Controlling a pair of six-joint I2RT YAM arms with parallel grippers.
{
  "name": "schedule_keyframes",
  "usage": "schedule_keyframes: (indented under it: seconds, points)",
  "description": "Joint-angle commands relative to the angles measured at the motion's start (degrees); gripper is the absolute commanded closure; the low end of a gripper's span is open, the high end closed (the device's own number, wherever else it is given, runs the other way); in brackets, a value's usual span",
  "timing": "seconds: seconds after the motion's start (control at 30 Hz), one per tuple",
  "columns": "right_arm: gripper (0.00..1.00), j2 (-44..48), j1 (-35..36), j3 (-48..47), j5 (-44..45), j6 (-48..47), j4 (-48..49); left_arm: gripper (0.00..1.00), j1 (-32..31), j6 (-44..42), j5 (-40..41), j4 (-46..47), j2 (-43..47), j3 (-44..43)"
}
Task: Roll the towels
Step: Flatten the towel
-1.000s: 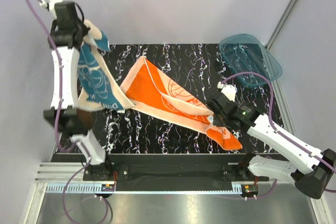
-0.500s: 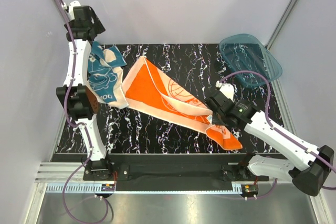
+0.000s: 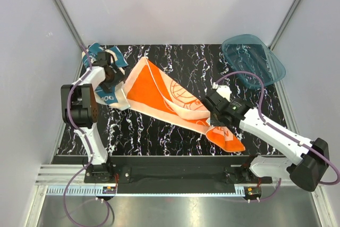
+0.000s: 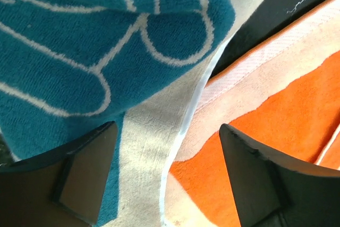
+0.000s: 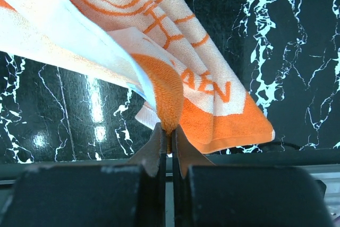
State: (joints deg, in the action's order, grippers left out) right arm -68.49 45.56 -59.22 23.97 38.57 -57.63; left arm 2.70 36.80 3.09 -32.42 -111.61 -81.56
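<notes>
The orange towel lies stretched diagonally across the black marbled table. My right gripper is shut on a raised fold of the orange towel near its near-right end. In the right wrist view the fold rises from between the shut right gripper. The teal towel lies crumpled at the far left, overlapping the orange towel's left corner. My left gripper hovers low over the teal towel, open. In the left wrist view the left gripper spans the teal towel and the orange towel's edge, gripping neither.
A translucent teal plastic tub sits at the table's far right corner. White enclosure walls stand close on the left, right and back. The arm bases and a metal rail run along the near edge.
My left arm dropped from high down to the table, opened and let go of the teal towel, which now lies crumpled. My right gripper shifted slightly up-left, still holding the orange fold.
</notes>
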Motion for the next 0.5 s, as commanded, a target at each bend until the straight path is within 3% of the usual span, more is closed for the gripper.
schedule_keyframes:
  seconds: [0.0, 0.17, 0.33, 0.47]
  points:
    - [1.00, -0.9, -0.5, -1.8, -1.0, -0.5, 2.1, 0.15, 0.7, 0.6, -0.2, 3.2, -2.8, -5.7]
    - [1.00, -1.0, -0.6, -2.3, -1.1, -0.1, 2.2, 0.15, 5.7, -0.1, 4.0, -0.6, -9.4, -13.0]
    - [1.00, -0.2, -0.7, -1.5, -0.3, -0.5, 2.0, 0.15, 9.2, -5.0, 13.9, -8.6, -14.7, -30.5]
    - [1.00, 0.0, -1.4, -1.2, 0.2, -0.8, 1.5, 0.15, 9.3, -7.3, 19.3, -10.1, -15.1, -37.0]
